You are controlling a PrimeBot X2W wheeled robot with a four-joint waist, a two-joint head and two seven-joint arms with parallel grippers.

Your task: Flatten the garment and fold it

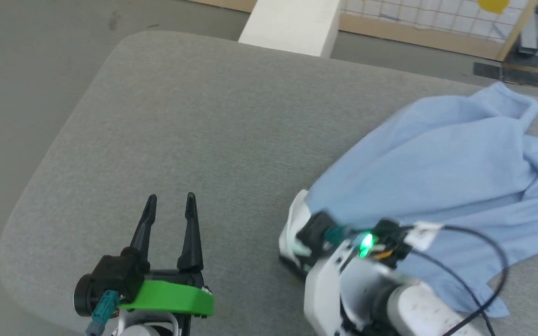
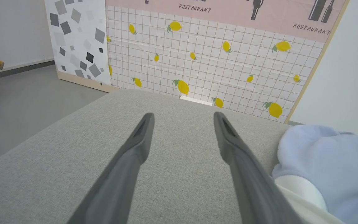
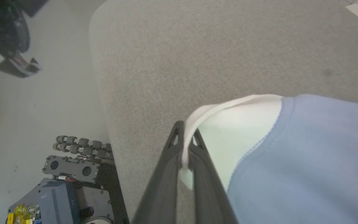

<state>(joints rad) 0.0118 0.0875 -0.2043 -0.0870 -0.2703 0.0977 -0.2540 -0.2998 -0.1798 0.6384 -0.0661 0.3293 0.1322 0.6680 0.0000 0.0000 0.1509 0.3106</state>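
The garment (image 1: 442, 172), a light blue shirt with a white edge, lies rumpled on the right half of the grey cushioned surface (image 1: 194, 121). My right gripper (image 3: 185, 137) is shut on the garment's white edge (image 3: 228, 124), which is pinched between its two dark fingers; in the head view that wrist (image 1: 343, 242) sits at the garment's near left corner. My left gripper (image 1: 170, 205) hovers open over bare cushion to the left of the garment, nothing between its fingers (image 2: 135, 146). The left wrist view has the garment (image 2: 325, 155) at its right edge.
The cushion's rounded edges fall off to grey floor at the left and front. A lemon-patterned grid panel (image 2: 216, 59) and a white block (image 1: 292, 23) stand beyond the far edge. The robot's wheeled base (image 3: 73, 183) sits on the floor below the cushion's near edge.
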